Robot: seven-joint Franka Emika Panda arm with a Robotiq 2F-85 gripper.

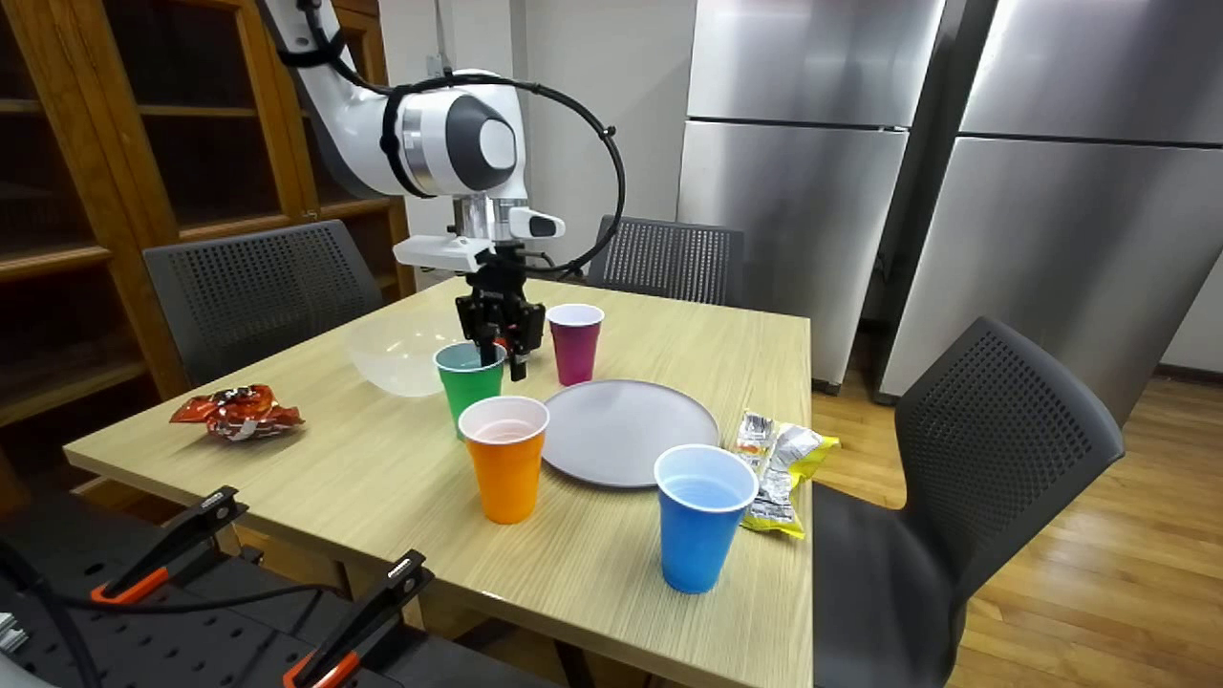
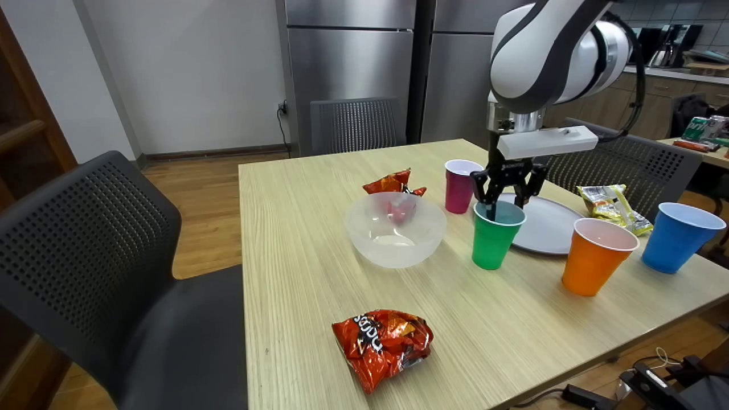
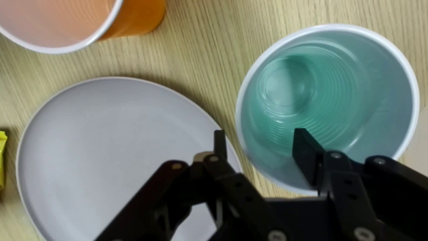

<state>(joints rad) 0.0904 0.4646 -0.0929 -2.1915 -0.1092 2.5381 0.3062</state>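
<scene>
Green cup (image 3: 327, 100) stands upright on tbl (image 2: 296, 285), long axis approx. vert.; gripper (image 3: 260, 140) has fingers partway apart, one inside cup, other outside (toward plate (image 3: 100, 150)), its wall btwn them; can't tell if either touches.

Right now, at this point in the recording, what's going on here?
A robot arm has its end effector at the green cup: one finger is inside the cup and the other outside, with the rim between them. The jaws stand apart, so the cup doesn't look gripped. It stands upright on the table, with the grey plate, orange cup and purple cup near it.
</scene>
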